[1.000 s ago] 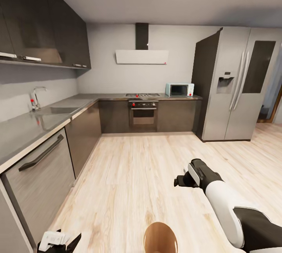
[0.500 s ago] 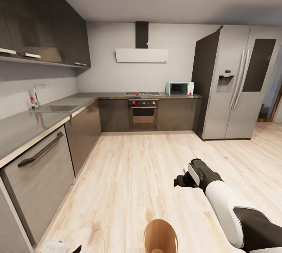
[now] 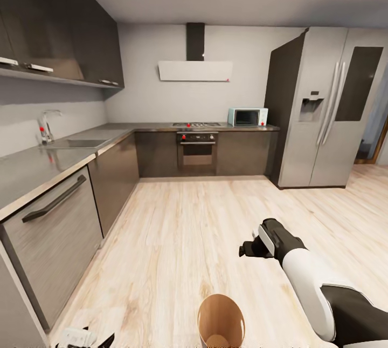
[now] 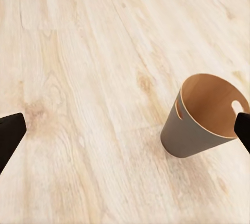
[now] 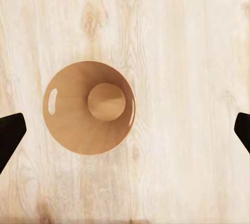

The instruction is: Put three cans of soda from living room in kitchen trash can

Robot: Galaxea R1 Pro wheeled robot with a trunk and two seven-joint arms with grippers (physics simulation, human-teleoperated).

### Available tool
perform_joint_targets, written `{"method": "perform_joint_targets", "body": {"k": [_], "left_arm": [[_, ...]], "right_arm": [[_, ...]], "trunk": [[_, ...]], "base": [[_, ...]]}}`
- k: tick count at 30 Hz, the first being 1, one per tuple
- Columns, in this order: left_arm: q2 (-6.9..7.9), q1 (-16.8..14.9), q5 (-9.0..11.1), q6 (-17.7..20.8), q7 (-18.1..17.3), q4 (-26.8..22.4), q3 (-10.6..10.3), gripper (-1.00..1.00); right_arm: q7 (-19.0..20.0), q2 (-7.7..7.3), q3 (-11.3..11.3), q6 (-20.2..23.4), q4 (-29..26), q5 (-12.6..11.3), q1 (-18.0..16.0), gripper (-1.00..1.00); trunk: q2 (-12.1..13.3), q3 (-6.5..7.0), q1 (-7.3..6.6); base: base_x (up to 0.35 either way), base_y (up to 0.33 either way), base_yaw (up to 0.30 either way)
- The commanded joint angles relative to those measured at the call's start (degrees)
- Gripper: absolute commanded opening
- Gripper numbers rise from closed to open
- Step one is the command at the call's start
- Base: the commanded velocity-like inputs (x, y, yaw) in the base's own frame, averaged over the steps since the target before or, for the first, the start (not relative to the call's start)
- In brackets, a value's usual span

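Note:
I am in the kitchen. The tash can [image 3: 221, 320] stands on the wood floor just in front of me, pale grey outside and coppery-brown inside. The right wrist view looks straight down into the tash can [image 5: 67, 114], and its bottom is bare. The left wrist view has the tash can [image 4: 185, 140] from the side. My right gripper [image 3: 249, 250] hangs open above the floor, right of the bin; its fingertips [image 5: 10, 133] stand wide apart with nothing between them. My left gripper [image 4: 126, 133] is open too and sits low at the left [image 3: 81, 337]. The cans of soda are out of view.
A dark counter with a sink [image 3: 75, 144] and a dishwasher front [image 3: 54, 240] runs along the left. At the back are an oven [image 3: 197, 154], a microwave [image 3: 247, 116] and a tall grey fridge [image 3: 323, 116]. Wood floor [image 3: 188, 229] spreads between them.
The whole head view has shifted, so the camera moved; more of the bin's rim and inside shows. My left gripper sits lower at the picture's edge. The right arm looks unchanged.

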Motion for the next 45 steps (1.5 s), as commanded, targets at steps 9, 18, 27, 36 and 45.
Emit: {"method": "perform_joint_targets", "body": {"k": [9,18,27,36,45], "left_arm": [[0.01,-0.5,0.0,0.5,0.0,-0.3,0.0,1.00],[-0.11,-0.6,-0.2,0.3,0.1,-0.1,0.0,1.00],[-0.27,-0.6,-0.3,0.1,0.1,-0.1,0.0,1.00],[-0.37,-0.6,-0.3,0.0,0.1,-0.1,0.0,1.00],[-0.43,-0.6,-0.3,-0.2,0.0,-0.1,-0.1,1.00]], "right_arm": [[0.0,0.01,0.1,-0.1,0.0,0.0,0.0,1.00],[0.0,0.01,0.2,-0.1,0.0,0.0,0.0,1.00],[0.0,0.01,0.2,-0.1,0.0,0.0,0.0,1.00],[0.0,0.01,0.2,-0.1,0.0,0.1,0.0,1.00],[0.0,0.06,0.2,-0.1,0.0,0.1,0.0,1.00]], "trunk": [[-3.6,-2.42,1.98],[-7.2,-4.83,3.96],[-10.8,-7.25,5.94],[-14.5,-9.66,7.91],[-15.7,-11.00,8.57]], "base": [[0.000,0.000,0.000],[0.000,0.000,0.000],[0.000,0.000,0.000],[0.000,0.000,0.000],[0.000,0.000,0.000]]}}
